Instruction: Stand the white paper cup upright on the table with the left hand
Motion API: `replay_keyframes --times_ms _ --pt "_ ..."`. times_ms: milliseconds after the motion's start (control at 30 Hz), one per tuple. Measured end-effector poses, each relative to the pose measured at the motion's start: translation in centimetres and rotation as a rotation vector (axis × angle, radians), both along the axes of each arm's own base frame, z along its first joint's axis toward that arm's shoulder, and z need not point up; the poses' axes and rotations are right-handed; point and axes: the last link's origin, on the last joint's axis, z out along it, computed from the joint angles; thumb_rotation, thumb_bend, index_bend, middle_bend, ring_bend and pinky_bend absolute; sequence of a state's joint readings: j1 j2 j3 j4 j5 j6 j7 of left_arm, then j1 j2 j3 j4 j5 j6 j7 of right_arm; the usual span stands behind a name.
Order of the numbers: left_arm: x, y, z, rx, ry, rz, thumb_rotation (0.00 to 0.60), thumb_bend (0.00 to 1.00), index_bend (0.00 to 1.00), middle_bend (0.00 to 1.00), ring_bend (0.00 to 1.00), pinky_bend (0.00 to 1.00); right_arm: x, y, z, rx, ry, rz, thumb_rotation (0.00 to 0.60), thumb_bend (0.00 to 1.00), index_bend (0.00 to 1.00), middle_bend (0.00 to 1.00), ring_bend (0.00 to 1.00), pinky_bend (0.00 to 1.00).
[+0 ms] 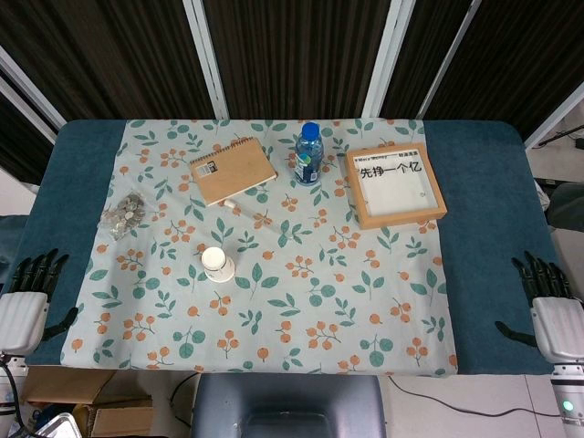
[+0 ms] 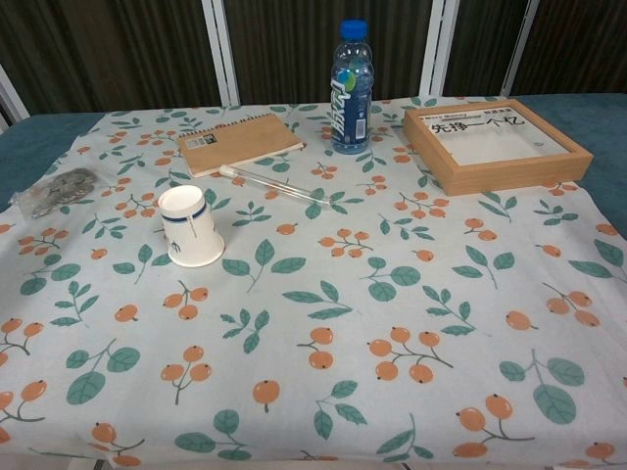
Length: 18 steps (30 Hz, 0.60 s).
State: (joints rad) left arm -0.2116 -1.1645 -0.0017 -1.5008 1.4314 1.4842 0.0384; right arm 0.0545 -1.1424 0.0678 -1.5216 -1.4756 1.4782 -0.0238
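The cup point(image 1: 217, 264) sits left of centre in the head view, on the floral cloth point(image 1: 301, 301) that covers most of the tabletop point(image 1: 484, 237). In the chest view the cup point(image 2: 189, 227) is in the upper left part of the frame, standing mouth-down with its narrower base on top and a blue band near that top, so it isn't the right way up yet. Nothing touches it.

The left robot hand point(image 1: 32, 292) is at the far lower left edge of the head view, over the tabletop's left edge, dark fingers spread and pointing up the frame, holding nothing. It's well apart from the cup. The right robot hand point(image 1: 547, 301) mirrors it at the lower right edge, fingers also spread and empty. Neither hand shows up in the chest view.

Other stuff on the cloth: a notebook point(image 1: 233, 171) with a brown cover in the upper middle, a thin clear tube point(image 2: 272, 183) lying just below it, a bottle point(image 1: 308, 155) with a blue cap standing upright near the top centre, and a wooden frame point(image 1: 397, 185) with printed characters to the upper right. A small bag of silvery bits point(image 1: 125, 214) lies at the cloth's left side, above and left of the cup.
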Motion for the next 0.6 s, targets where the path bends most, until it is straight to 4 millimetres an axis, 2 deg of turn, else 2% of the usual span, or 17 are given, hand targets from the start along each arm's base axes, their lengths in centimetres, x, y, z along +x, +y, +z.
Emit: replay_keyframes --times_ms 333,600 --pt "0.2 0.0 0.2 0.006 0.015 -0.016 0.6 0.27 0.0 0.0 0.0 0.0 0.3 0.0 -0.2 0.006 0.007 0.01 0.6 0.05 0.0 0.0 0.0 0.0" --pt "3.3 1.7 -0.1 -0.046 0.062 -0.121 0.6 0.27 0.0 0.0 0.0 0.0 0.7 0.0 0.1 -0.005 0.003 0.018 0.6 0.05 0.0 0.0 0.0 0.0"
